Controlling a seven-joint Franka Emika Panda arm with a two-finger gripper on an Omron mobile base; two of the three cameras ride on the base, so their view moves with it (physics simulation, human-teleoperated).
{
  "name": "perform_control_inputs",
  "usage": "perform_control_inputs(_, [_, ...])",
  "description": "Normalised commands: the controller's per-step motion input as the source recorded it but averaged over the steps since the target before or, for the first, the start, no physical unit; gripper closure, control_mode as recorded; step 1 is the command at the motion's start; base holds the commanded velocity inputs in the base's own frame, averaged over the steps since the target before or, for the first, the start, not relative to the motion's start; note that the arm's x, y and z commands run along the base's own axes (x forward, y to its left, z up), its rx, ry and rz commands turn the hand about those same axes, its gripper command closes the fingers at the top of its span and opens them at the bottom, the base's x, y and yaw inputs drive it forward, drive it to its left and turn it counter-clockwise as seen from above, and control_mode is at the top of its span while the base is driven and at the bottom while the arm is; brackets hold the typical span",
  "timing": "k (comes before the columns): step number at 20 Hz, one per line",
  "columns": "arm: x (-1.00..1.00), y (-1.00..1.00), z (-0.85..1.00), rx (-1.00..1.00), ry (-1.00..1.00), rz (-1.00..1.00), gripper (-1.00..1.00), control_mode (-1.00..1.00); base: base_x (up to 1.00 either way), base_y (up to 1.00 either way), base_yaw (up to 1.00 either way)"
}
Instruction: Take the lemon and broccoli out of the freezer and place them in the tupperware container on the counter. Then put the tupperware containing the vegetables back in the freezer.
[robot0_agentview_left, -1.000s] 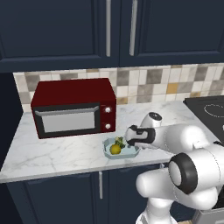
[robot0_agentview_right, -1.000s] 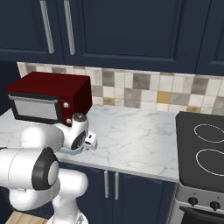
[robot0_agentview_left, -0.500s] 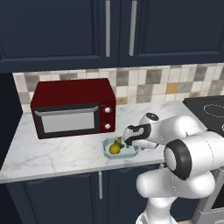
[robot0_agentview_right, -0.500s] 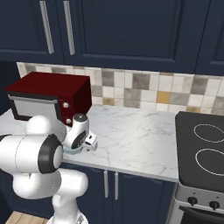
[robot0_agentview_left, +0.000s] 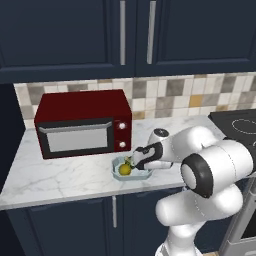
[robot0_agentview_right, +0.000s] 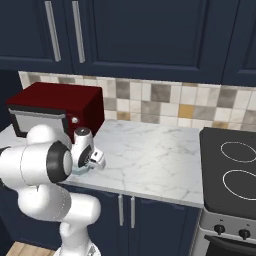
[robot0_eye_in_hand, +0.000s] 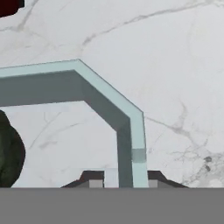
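We judge the fruit-and-vegetable part done: the lemon (robot0_agentview_left: 124, 169) and the broccoli (robot0_eye_in_hand: 9, 155) both lie in the tupperware (robot0_agentview_left: 131, 168), which sits on the counter (robot0_agentview_left: 65, 175) in front of the microwave (robot0_agentview_left: 84, 123). The step in hand is taking hold of the tupperware to carry it back.

In the hand view our pincer (robot0_eye_in_hand: 121, 176) has its two tips on either side of the rim wall, one inside and one outside, still apart, with a gap between the inside tip and the wall. We read this as an open pincer around the tupperware wall, not yet pinching it. The broccoli lies inside the tray, off to one side of the tips.

Next we must close the pinch, lift level so nothing rolls out, then carry it to the freezer.
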Motion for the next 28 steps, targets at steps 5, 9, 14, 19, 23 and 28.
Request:
perform_control_inputs(5, [-0.39, 0.12, 0.01, -0.01, 0.0, 0.0, 1.0, -1.0, 0.0, 0.0, 0.0])
perform_control_inputs(9, [-0.67, -0.05, 0.5, 0.04, -0.03, 0.0, 1.0, -1.0, 0.0, 0.0, 0.0])
perform_control_inputs(14, [-0.47, -0.12, 0.9, 0.12, -0.02, 0.0, 1.0, -1.0, 0.0, 0.0, 0.0])
perform_control_inputs(19, [-0.5, -0.05, 1.0, 0.11, -0.01, 0.0, 1.0, -1.0, 0.0, 0.0, 0.0])
perform_control_inputs(23, [-0.78, 0.0, 1.0, 0.02, -0.04, 0.0, 1.0, -1.0, 0.0, 0.0, 0.0])
perform_control_inputs(28, [-0.66, -0.01, 1.0, 0.0, 0.0, -0.02, 1.0, -1.0, 0.0, 0.0, 0.0])
